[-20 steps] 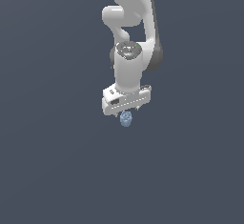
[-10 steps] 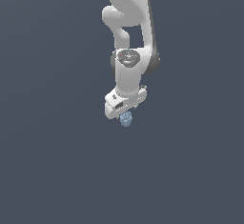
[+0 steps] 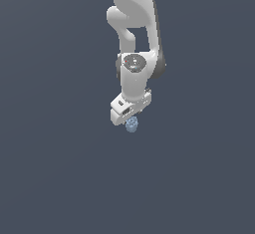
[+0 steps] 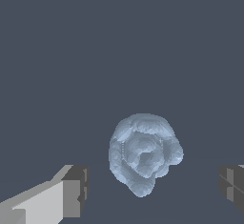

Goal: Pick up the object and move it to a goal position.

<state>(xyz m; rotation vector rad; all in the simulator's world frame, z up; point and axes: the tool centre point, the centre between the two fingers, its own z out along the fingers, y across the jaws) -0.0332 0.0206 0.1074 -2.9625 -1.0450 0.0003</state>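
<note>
The object (image 4: 143,154) is a small pale blue bumpy lump lying on the dark grey ground. In the wrist view it sits between my two fingers, with a gap on each side and nothing touching it. My gripper (image 4: 153,188) is open, with one fingertip (image 4: 76,189) to one side of the lump and the other fingertip (image 4: 232,186) to the other. In the exterior view the white gripper (image 3: 130,118) points down right over the object (image 3: 131,125), which shows just below the hand.
The flat dark grey ground (image 3: 60,178) fills both views. The white arm (image 3: 134,34) rises from the gripper to the top of the exterior view. No other things show.
The gripper has sunk slightly toward the lump and turned a little about its wrist. The lump has not moved.
</note>
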